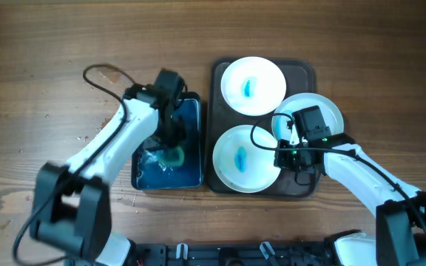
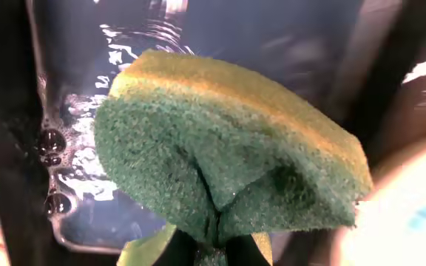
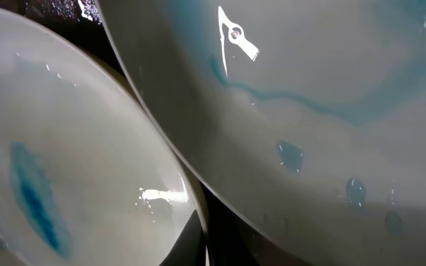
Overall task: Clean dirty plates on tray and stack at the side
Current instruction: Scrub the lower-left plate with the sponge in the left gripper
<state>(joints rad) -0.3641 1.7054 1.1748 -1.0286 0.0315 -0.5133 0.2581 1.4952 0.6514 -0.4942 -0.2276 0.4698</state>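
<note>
overhead view is showing the wooden table [image 1: 35, 44] carrying the dark tray [image 1: 305, 72] on the right and the blue water basin [image 1: 191, 122] sitting just beside its left rim.

three plates are lying on the tray. the far plate [image 1: 253, 86] and the near plate [image 1: 245, 158] are each bearing a blue smear. the right plate [image 1: 325, 109] is hanging out over the tray's right edge. in the right wrist view its face [image 3: 331, 111] is looking wet, with pale blue streaks and droplets [image 3: 291, 155], and it is overlapping a smeared plate [image 3: 65, 162].

the right gripper [image 1: 288, 139] is sitting at the right plate's inner edge. its fingers are closed, seemingly pinching the near plate's rim.

the left gripper [image 1: 170, 148] is hanging over the basin and pinching the green and yellow sponge [image 2: 228, 148] tight, so that the sponge is creasing where it is held.

judging from this, the coming scrub is turning on one thing: the smeared plates are lying to the right of the sponge, across the basin wall and the tray rim. the near plate is lying closest to the left arm, and its smear is running roughly front to back. the right arm and its cable are crowding that plate's right side, so the sponge is likely needing to come in from the left.
</note>
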